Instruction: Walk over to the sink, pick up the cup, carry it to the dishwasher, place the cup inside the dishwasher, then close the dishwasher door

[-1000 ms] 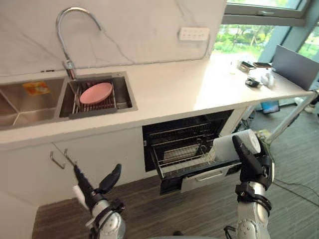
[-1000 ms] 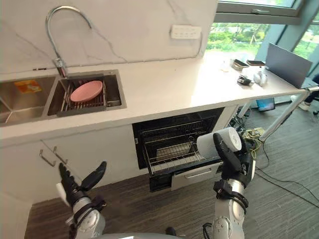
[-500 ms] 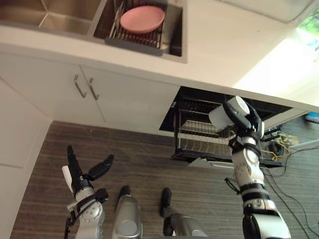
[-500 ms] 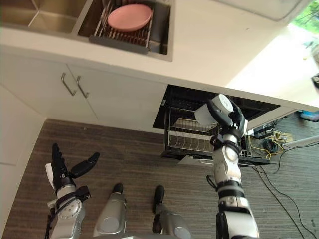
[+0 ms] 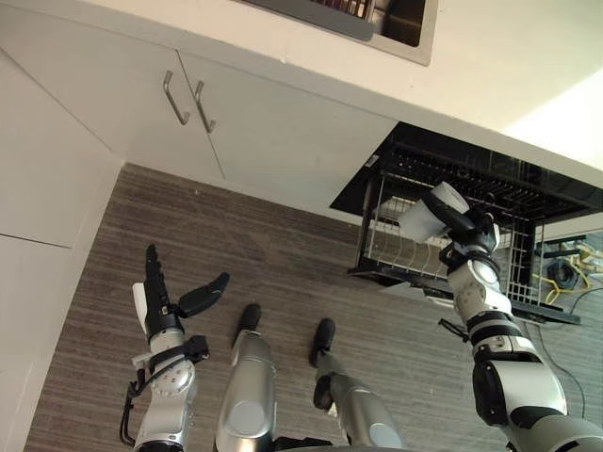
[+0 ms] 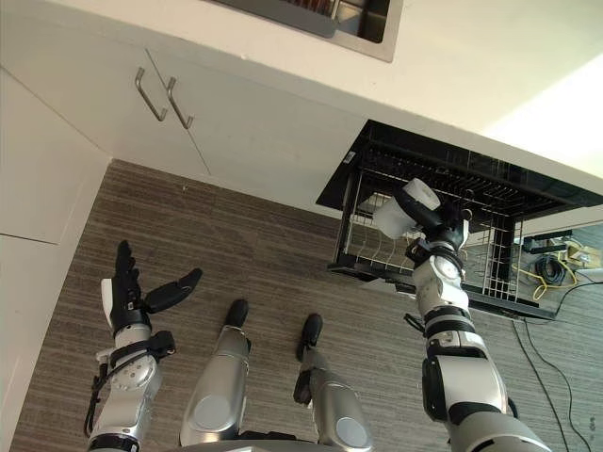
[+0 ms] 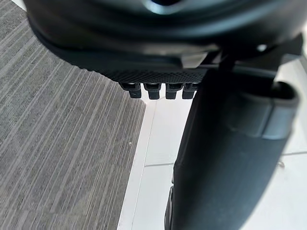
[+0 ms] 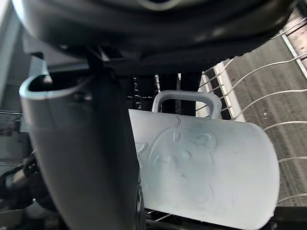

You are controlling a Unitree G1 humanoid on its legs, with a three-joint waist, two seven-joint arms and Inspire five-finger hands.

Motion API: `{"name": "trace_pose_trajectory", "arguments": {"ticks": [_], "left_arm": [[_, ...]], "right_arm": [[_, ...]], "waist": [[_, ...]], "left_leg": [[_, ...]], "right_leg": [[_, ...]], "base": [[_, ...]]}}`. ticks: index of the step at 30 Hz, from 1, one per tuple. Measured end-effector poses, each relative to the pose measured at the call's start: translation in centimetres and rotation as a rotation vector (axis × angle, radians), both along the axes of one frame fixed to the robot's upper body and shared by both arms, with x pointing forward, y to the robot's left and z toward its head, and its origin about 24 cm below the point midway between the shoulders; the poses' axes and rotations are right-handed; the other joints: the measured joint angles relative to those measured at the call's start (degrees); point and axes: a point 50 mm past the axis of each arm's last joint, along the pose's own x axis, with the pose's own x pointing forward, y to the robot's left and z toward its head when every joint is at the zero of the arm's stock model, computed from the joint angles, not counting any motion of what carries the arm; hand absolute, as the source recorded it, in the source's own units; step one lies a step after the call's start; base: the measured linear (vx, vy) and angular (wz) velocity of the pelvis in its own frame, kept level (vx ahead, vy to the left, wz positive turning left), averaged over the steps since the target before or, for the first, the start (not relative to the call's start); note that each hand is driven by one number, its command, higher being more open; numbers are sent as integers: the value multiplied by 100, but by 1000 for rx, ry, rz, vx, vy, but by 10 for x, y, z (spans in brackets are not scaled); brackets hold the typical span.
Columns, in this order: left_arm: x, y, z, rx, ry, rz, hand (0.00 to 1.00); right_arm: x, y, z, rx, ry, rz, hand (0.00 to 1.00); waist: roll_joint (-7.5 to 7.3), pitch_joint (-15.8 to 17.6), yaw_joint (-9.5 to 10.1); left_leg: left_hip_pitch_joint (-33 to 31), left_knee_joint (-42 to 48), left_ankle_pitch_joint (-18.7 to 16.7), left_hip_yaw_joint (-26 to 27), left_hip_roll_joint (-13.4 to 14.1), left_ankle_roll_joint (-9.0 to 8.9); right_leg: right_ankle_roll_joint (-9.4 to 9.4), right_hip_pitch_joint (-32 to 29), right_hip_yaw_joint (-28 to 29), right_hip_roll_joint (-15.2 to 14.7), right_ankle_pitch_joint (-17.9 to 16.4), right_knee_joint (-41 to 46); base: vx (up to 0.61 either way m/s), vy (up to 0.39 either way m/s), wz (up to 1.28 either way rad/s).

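Note:
A pale grey-white cup [image 5: 423, 215] with a handle [image 8: 186, 98] lies on its side in my right hand [image 5: 464, 232], whose thumb and fingers are curled round it. The cup hangs over the front of the pulled-out wire rack [image 5: 400, 254] of the open dishwasher [image 5: 490, 179]. In the right wrist view the cup [image 8: 206, 167] shows close up, with the rack's wires [image 8: 249, 72] behind it. My left hand [image 5: 160, 303] is low over the floor at the left, fingers straight and thumb spread, holding nothing.
White cabinet doors with two metal handles [image 5: 187, 96] stand left of the dishwasher under the white counter [image 5: 528, 66]. The sink's corner [image 5: 396, 21] shows at the top. Grey wood-look floor [image 5: 283, 254] lies in front. Cables [image 5: 565, 273] lie on the floor at the right.
The camera has tipped further down and moved closer, so the sink has slid almost out of the top. My right hand with the cup sits lower against the rack's front. The left hand has moved lower.

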Motion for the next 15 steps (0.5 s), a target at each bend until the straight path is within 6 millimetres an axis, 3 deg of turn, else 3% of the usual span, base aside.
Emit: {"name": "trace_pose_trajectory", "arguments": {"ticks": [13,14,15], "left_arm": [[10,-18,-1,-61,9,-71,100],[10,-19,-1,-64,10,-75,100],[11,-20,-1,-65,10,-77,100]], "right_arm": [[18,9,22,-16,-59,186,0],[20,12,23,-41,-55,221,100],[20,12,24,-53,-53,228,100]], "waist": [[140,88,2],[140,88,20],[140,88,34]], "left_leg": [[-234,-301,268,14,141,-118],[-243,-303,283,15,150,-141],[-242,-302,293,17,154,-158]], "right_leg": [[-108,-346,-176,69,-16,51],[-129,-353,-204,69,-34,74],[-134,-360,-212,69,-41,93]], "base": [[-5,-28,3],[30,7,7],[28,9,4]]}}
